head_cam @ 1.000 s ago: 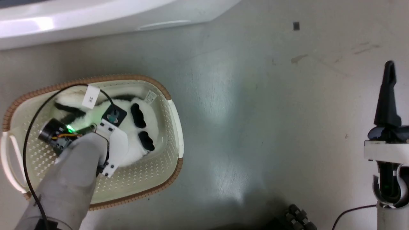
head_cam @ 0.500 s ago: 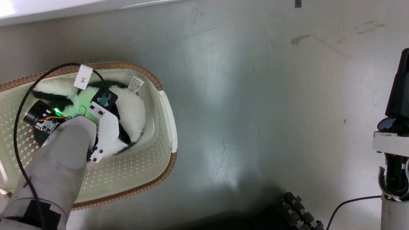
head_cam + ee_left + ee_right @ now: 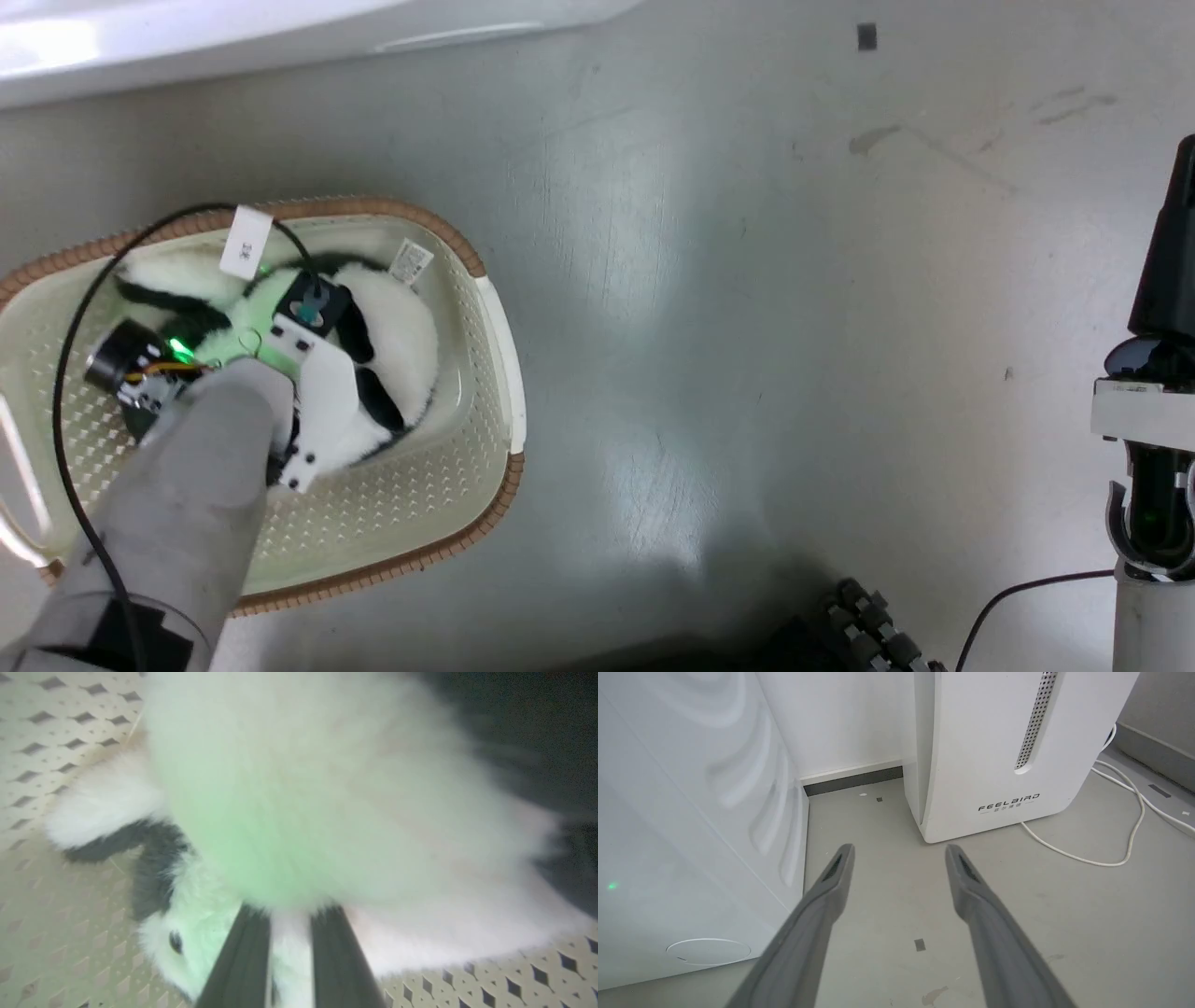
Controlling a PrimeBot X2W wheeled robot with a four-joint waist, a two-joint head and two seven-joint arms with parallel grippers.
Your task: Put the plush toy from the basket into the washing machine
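Worryingly, the left jaws, nearly closed, pinch only a tuft of the fluffy white-and-black plush toy (image 3: 299,812), which lies in the cream perforated plastic basket (image 3: 439,457). So thin a hold could slip during the lift, dropping it short of the large white washing machine (image 3: 691,812). The right jaws gape, empty.

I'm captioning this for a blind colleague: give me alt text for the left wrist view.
The left gripper pinches white fur of the plush toy between two dark fingers. The black-and-white toy, partly tinted green, lies on the perforated floor of the cream basket.
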